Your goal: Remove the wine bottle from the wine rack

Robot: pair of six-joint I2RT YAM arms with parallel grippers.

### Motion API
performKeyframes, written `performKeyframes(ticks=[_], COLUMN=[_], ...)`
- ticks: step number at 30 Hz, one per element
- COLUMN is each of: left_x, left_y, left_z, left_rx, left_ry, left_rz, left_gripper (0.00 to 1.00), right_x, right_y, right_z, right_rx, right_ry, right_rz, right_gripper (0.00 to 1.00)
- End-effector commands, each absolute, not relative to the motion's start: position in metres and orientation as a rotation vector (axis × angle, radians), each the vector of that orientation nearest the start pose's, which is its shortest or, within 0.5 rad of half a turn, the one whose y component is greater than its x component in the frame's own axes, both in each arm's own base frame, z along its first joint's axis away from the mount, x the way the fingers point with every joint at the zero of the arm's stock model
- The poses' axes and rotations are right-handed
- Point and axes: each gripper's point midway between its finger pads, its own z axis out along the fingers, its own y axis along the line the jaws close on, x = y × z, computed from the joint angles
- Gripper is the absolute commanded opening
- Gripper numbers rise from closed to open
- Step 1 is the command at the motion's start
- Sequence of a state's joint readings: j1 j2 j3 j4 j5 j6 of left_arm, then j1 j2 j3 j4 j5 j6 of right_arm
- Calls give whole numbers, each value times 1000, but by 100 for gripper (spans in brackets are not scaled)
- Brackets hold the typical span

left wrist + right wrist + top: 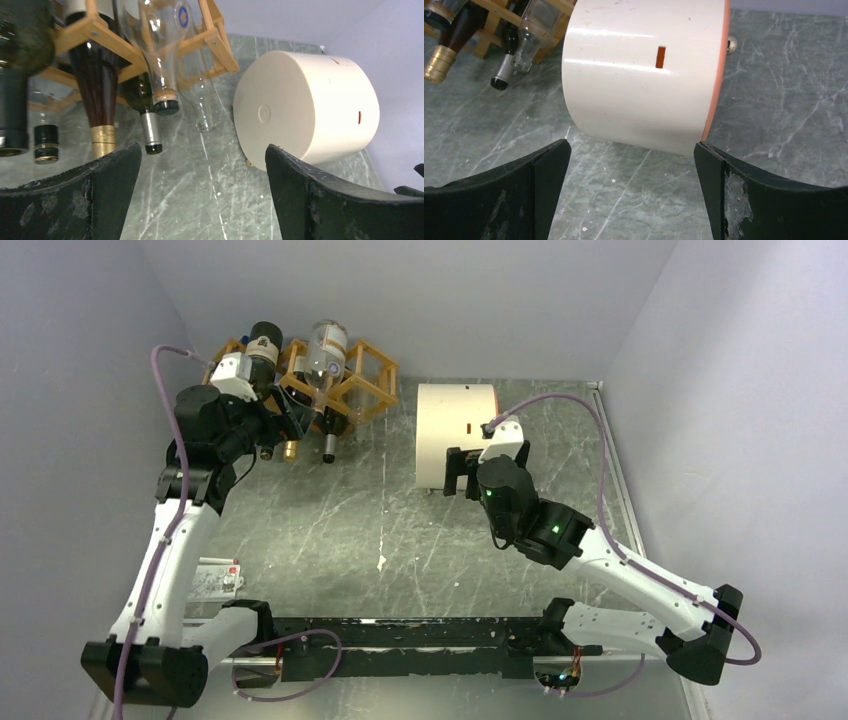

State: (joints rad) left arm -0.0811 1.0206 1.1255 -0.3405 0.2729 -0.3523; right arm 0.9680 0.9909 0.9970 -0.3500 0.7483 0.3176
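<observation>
- Wine bottles lie in the wine rack, a honey-brown wooden lattice standing on the bench. Their necks slope down out of the rack toward the arms.
- The rack's cells hold a dark bottle with gold foil, a silver-capped bottle, a clear bottle and others. The rack's right-hand cell holds another clear bottle.
- All appear to be glass: stiff, smooth, slippery and breakable. The dark ones are probably full and heavy, while the clear ones seem empty and lighter. The neck just behind the cap offers the best hold.
- Left end effector hangs just in front of the rack, fingers spread wide, holding nothing.
- Right end effector, spread wide and empty, faces a cream drum right of the rack; the drum's contents are hidden.
</observation>
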Motion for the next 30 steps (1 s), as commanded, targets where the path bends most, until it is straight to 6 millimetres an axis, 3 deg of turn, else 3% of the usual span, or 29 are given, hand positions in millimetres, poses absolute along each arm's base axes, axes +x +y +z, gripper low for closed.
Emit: performKeyframes(ticks=[1, 8, 15, 24, 27, 30], left_x=[348, 378, 419, 456, 466, 474], left_y=[-111, -116, -103, -102, -106, -114], left_z=[335, 305, 283, 243, 232, 226], left_rx=[-12, -42, -31, -17, -17, -11], left_ry=[1830, 1981, 2127, 2237, 2249, 2252], left_rz=[-703, -727, -566, -512, -541, -590], left_gripper=[98, 98, 98, 98, 88, 86], right_x=[263, 259, 257, 253, 252, 251], right_y=[200, 214, 217, 214, 213, 210], right_z=[292, 290, 285, 288, 287, 289], right_rx=[-159, -256, -280, -266, -265, -260], right_ry=[1811, 1814, 1829, 1828, 1833, 1832], right_rz=[208, 256, 265, 286, 283, 280], right_gripper=[100, 100, 100, 100, 100, 100])
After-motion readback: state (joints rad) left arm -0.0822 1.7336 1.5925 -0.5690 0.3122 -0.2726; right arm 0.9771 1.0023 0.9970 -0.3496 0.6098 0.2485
